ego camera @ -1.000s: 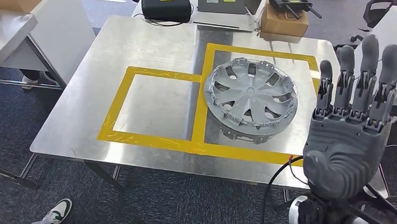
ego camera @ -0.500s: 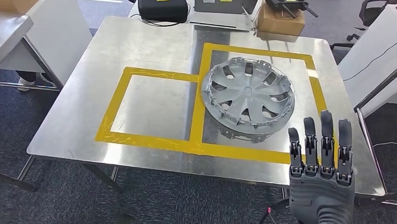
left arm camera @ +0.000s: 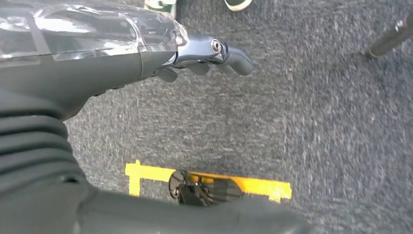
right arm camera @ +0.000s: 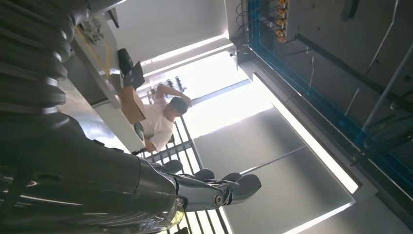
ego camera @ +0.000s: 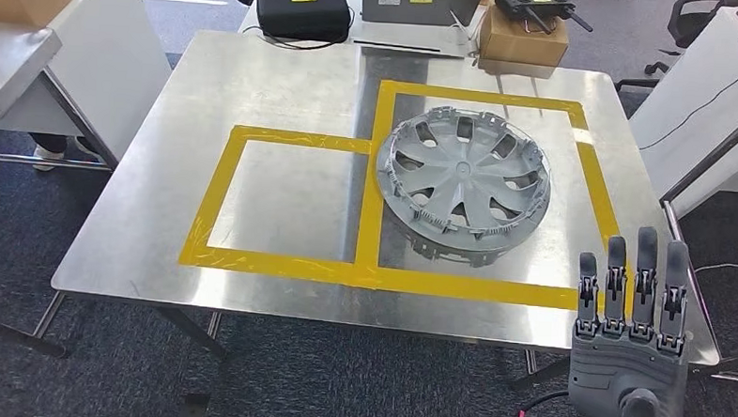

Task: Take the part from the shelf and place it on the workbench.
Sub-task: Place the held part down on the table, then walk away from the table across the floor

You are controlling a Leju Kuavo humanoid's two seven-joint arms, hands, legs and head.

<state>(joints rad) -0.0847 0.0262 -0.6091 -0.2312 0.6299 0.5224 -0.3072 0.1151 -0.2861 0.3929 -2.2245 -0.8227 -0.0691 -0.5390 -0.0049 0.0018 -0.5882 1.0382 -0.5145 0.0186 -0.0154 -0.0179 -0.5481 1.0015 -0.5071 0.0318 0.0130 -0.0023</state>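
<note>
The part, a silver-grey wheel cover (ego camera: 463,183), lies flat on the steel workbench (ego camera: 286,78) inside the right-hand yellow taped square (ego camera: 381,153). My right hand (ego camera: 630,345) is at the bench's near right corner, fingers straight up and apart, holding nothing; it stands well clear of the wheel cover. In the right wrist view the right hand's fingers (right arm camera: 229,187) point up toward the ceiling with nothing in them. The left wrist view has my left hand (left arm camera: 204,56) hanging over the carpet with fingers loosely extended and nothing in its grasp.
A smaller yellow taped square (ego camera: 281,200) is on the bench's left half. A black case (ego camera: 303,8), a laptop (ego camera: 416,4) and a cardboard box (ego camera: 523,32) sit beyond the far edge. White tables flank both sides. A person (right arm camera: 163,119) sits far off.
My right hand has dropped from high beside the wheel cover down to the bench's near right corner, still spread and holding nothing. The wheel cover has stayed in place.
</note>
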